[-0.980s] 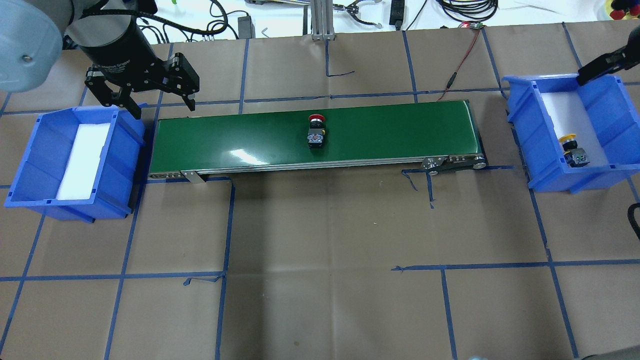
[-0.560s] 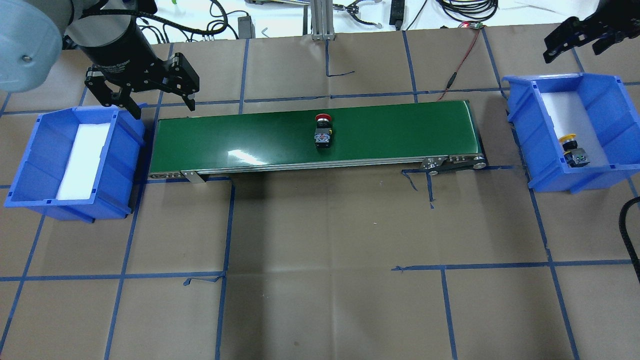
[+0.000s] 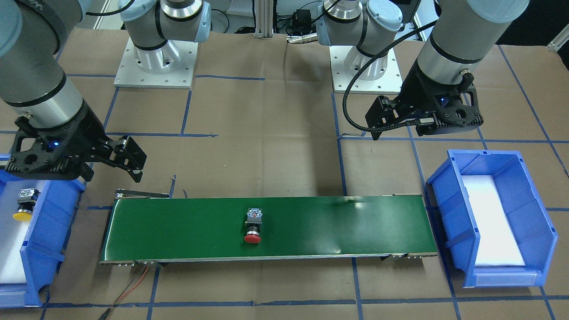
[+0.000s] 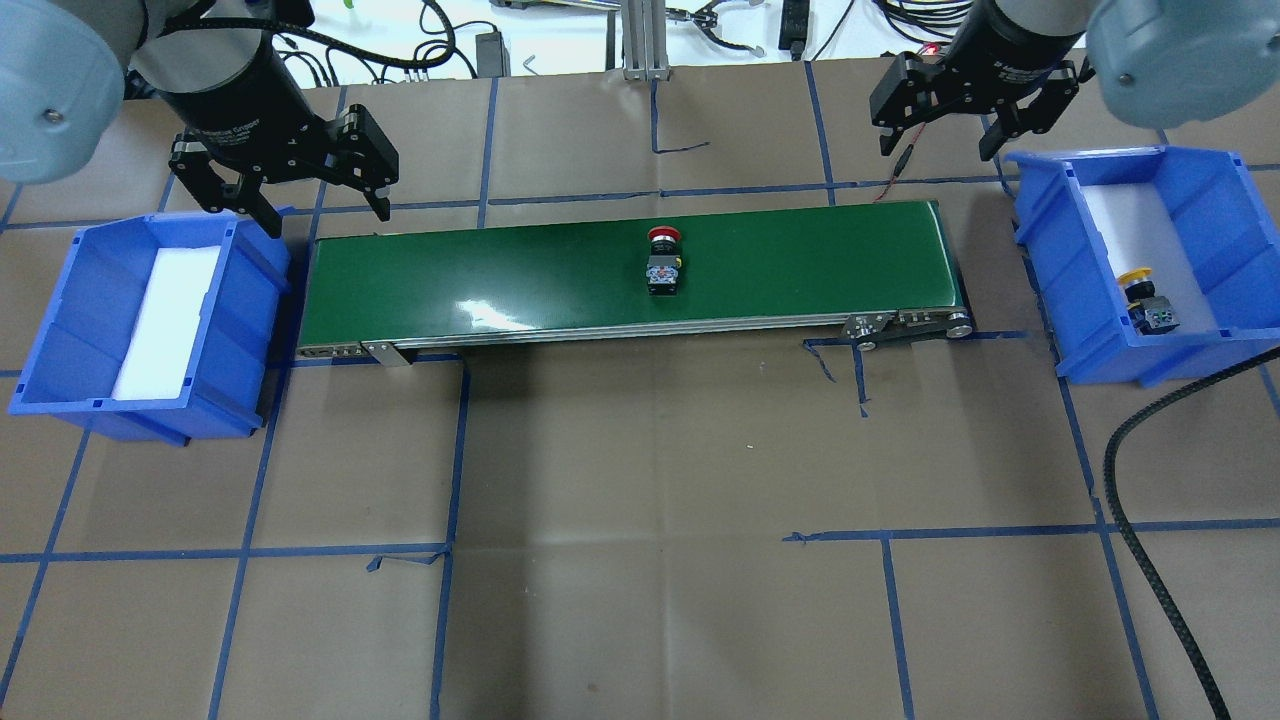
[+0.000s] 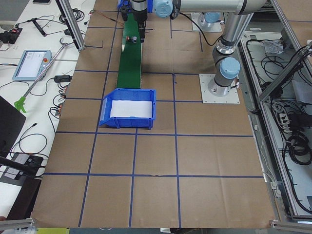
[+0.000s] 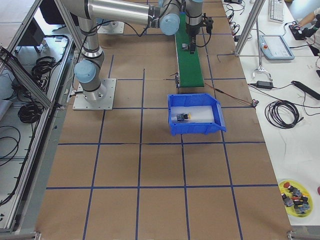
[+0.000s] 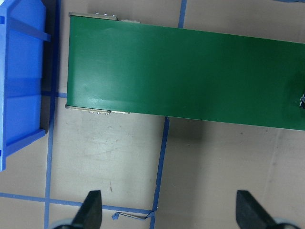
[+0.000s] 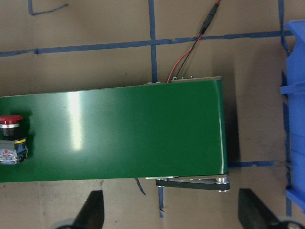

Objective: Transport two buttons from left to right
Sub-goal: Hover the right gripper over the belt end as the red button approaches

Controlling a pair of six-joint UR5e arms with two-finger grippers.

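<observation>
Overhead exterior: bench [image 4: 640, 480] is carrying green conveyor [image 4: 500, 270] and right blue bin [image 4: 1040, 240]. Left tool [image 4: 328, 218] is hanging near the belt's left end, jaws wide apart and gripping nothing. Right tool [image 4: 937, 150] is hanging near the belt's right end, equally spread and empty. Red button [image 4: 663, 262] is lying mid-belt. Yellow button [image 4: 1148, 300] is lying inside the right blue bin.

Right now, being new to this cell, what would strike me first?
A long green conveyor belt crosses the table, a red button lying near its middle. The right blue bin holds a yellow button; the left blue bin shows only white padding. The left gripper and right gripper hang open near the belt's ends.
</observation>
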